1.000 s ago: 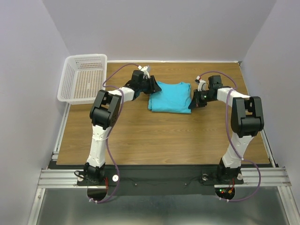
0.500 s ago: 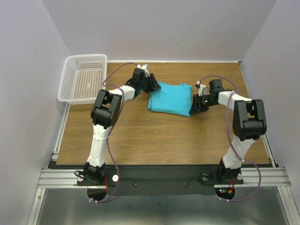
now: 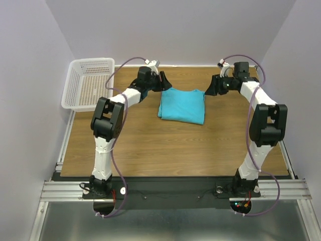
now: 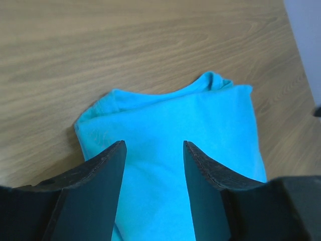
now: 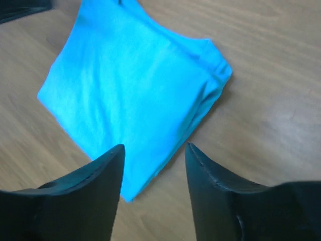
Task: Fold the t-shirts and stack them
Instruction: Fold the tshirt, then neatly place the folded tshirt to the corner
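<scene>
Scene: wooden table (image 3: 150,145) seen from above; two robot arms bolted at its near edge, both reaching toward the far edge
Garment: one turquoise t-shirt (image 3: 182,105), folded into a flat, roughly square packet; stacked layers show at one corner
Position: the packet lies on the table close to the far edge, about midway between the left and right edges
Left gripper: the left gripper (image 4: 153,150) hovers above the packet's far left corner; jaws apart, nothing between them, cloth below
Right gripper: the right gripper (image 5: 154,150) hangs above the table just off the packet's far right corner; jaws spread, holding nothing
Basket: white mesh basket (image 3: 89,83) at the far left corner of the table, well apart from the shirt
Done: folding of this shirt looks complete; it rests free of both grippers
Left: stacking, by my judgement; no second shirt shows in any view, so the pile is one garment high
</scene>
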